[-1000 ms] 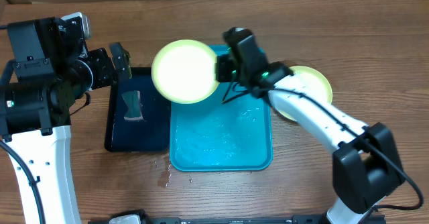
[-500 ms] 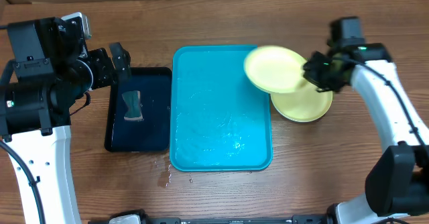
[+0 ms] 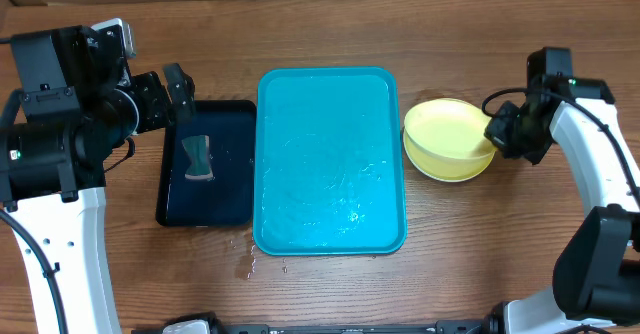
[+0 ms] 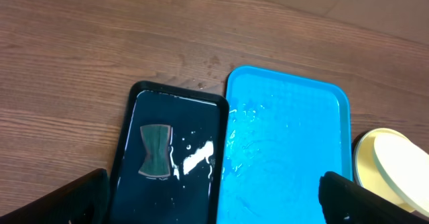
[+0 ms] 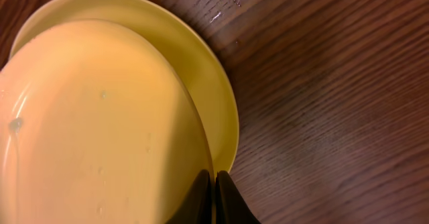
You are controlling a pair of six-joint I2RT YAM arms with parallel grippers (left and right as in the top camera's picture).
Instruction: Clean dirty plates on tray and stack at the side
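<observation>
The wooden table [image 3: 330, 34] fills the overhead view, with the wet turquoise tray [image 3: 330, 159] at its centre. Against that tray's left edge lies the black tray [image 3: 225, 174], with a dark sponge [image 3: 199, 158] in its water. At centre right, just beside the turquoise tray, the upper plate [image 3: 448, 132] tilts over the lower plate [image 3: 452, 170]. The right gripper [image 3: 497, 134] is clamped on the upper plate's right rim. The left gripper [image 3: 172, 96], at upper left, hangs with its jaws wide apart.

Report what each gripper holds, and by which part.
Right gripper pinches the upper plate by its rim, above the lower plate. Left gripper open, holding nothing.
</observation>
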